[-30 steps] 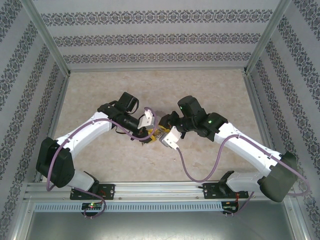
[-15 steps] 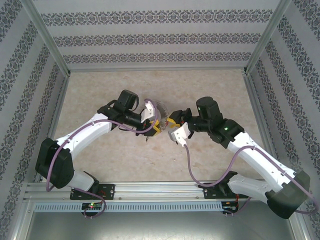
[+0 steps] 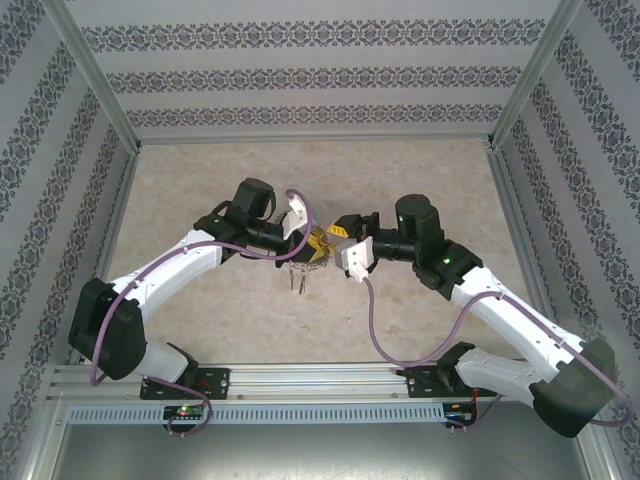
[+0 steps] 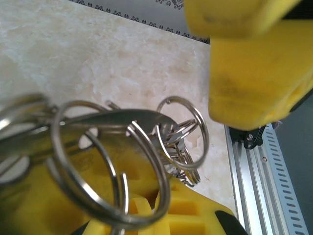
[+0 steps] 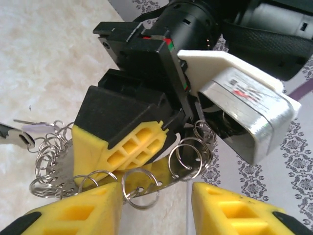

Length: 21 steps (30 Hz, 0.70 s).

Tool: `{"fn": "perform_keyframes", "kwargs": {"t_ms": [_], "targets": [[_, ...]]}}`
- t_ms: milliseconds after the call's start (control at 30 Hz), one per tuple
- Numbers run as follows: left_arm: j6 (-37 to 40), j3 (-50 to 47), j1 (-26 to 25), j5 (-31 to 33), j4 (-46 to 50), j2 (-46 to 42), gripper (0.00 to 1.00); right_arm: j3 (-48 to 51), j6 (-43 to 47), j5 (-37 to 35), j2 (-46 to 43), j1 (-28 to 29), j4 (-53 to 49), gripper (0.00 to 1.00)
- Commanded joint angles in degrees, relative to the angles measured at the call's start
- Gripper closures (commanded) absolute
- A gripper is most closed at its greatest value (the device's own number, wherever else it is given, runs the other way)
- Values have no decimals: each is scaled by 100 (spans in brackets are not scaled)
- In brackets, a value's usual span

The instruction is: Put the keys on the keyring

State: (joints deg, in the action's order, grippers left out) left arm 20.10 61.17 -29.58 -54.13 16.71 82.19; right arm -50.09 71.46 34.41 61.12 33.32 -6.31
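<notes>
Left gripper (image 3: 314, 243) is clamped tight on the keyring (image 5: 49, 164). Its wrist view blurs the rings. Right gripper (image 5: 154, 208) gapes just beside, holding nothing. From above, keys (image 3: 298, 282) dangle below, too small to count.

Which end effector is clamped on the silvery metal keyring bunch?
The left end effector: shut on the silvery metal keyring bunch, while the right end effector stands open, holding nothing.

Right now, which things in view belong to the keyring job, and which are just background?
Job: keyring, clamped in the shut left hand; dangling metal pieces, likely keys; open right hand alongside.
Not the job: purple cables; aluminium rail; patterned walls.
</notes>
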Motion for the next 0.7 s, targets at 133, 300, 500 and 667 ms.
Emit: {"fn": "perform_keyframes", "kwargs": {"t_ms": [133, 300, 500, 667], "targets": [[-363, 48, 72, -186, -562, -273, 100, 303, -1499, 1059, -435, -378, 99, 57], [-702, 44, 181, -350, -938, -325, 100, 581, -2925, 1527, -354, -547, 581, 60], [-837, 121, 354, -735, -1077, -341, 100, 739, -4254, 1770, -184, -782, 1379, 63], [-784, 60, 462, -691, -1180, -389, 100, 565, -6985, 2257, 525, -1196, 2308, 62]]}}
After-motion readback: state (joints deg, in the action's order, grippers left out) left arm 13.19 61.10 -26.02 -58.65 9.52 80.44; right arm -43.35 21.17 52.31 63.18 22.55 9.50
